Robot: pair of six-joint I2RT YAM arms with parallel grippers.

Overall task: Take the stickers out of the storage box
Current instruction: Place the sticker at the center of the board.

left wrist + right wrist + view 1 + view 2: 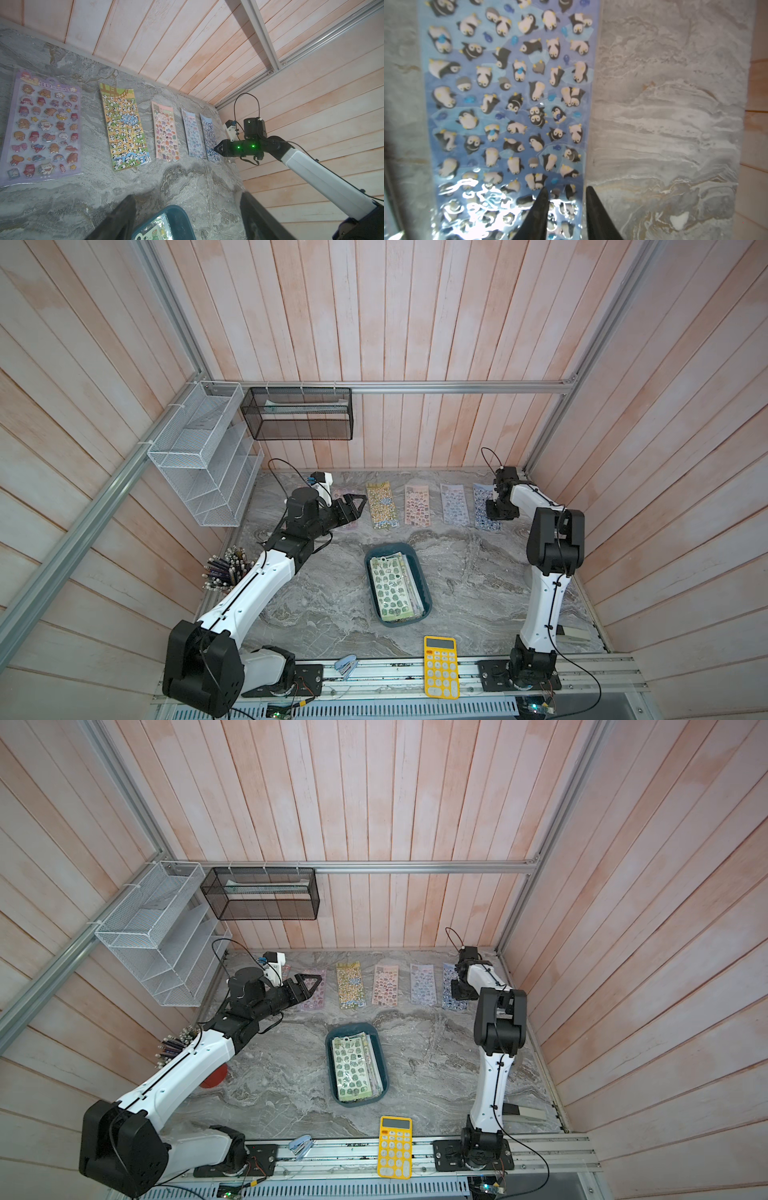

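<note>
Lying flat, penguin sticker sheet (pixel 508 93) underlies right claw (pixel 566 188).

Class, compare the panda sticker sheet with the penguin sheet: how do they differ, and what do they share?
The panda sheet is yellow-green; the penguin sheet is blue. The penguin sheet ends the row, at the tips of the right hand; the panda sheet lies further along, away from it. Both lie flat on the table, outside the storage box.

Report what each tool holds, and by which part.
Nothing. Left tool open and empty; right tool stands open at the edge of the penguin sticker sheet.
</note>
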